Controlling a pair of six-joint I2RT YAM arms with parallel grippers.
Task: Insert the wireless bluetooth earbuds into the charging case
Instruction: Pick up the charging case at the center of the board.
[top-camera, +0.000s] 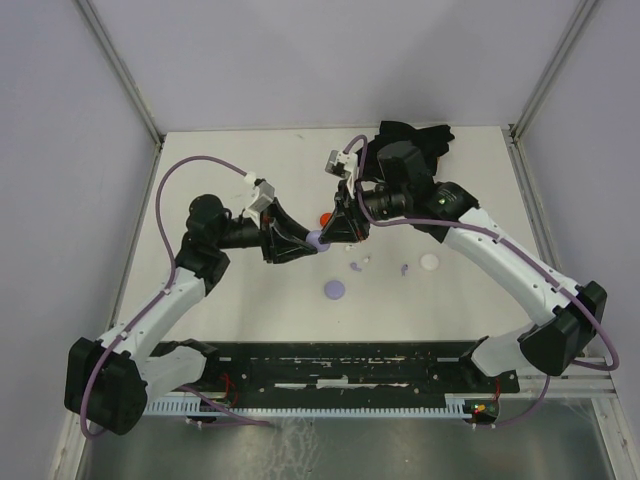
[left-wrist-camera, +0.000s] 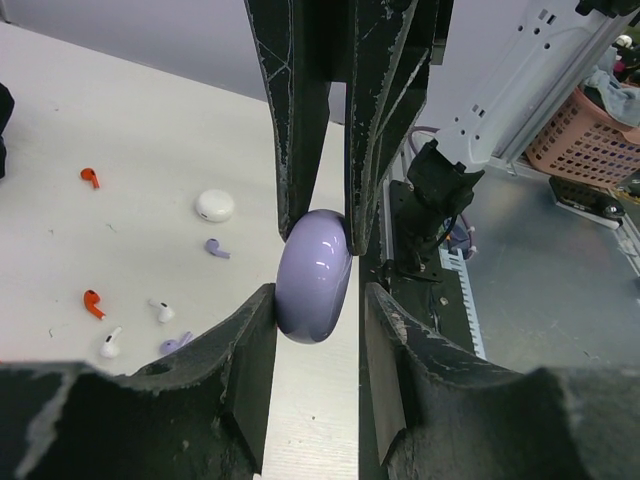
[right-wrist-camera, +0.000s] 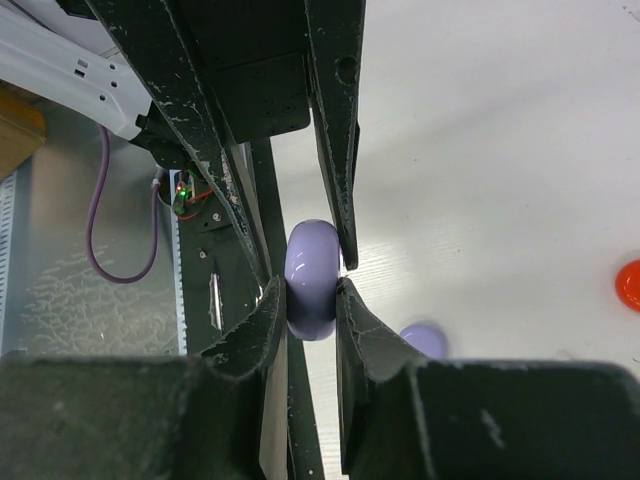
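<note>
A round glossy lavender charging case (top-camera: 318, 240) is held on edge above the table, closed. My right gripper (top-camera: 340, 235) is shut on it; in the right wrist view (right-wrist-camera: 312, 290) both fingers press its flat sides (right-wrist-camera: 312, 262). My left gripper (top-camera: 306, 244) is open around the same case (left-wrist-camera: 314, 275). In the left wrist view (left-wrist-camera: 315, 300) one finger touches it and the other stands clear. Small earbuds lie on the table: lavender (left-wrist-camera: 216, 248) (left-wrist-camera: 175, 345), red (left-wrist-camera: 90, 177) (left-wrist-camera: 92, 303) and white (left-wrist-camera: 160, 310) (left-wrist-camera: 110, 345).
A lavender disc (top-camera: 334, 289), a white disc (top-camera: 429, 262) and a red disc (top-camera: 324, 217) lie near the grippers. The white disc also shows in the left wrist view (left-wrist-camera: 215, 205). Black cloth (top-camera: 415, 140) lies at the back. A black rail (top-camera: 340, 365) runs along the near edge.
</note>
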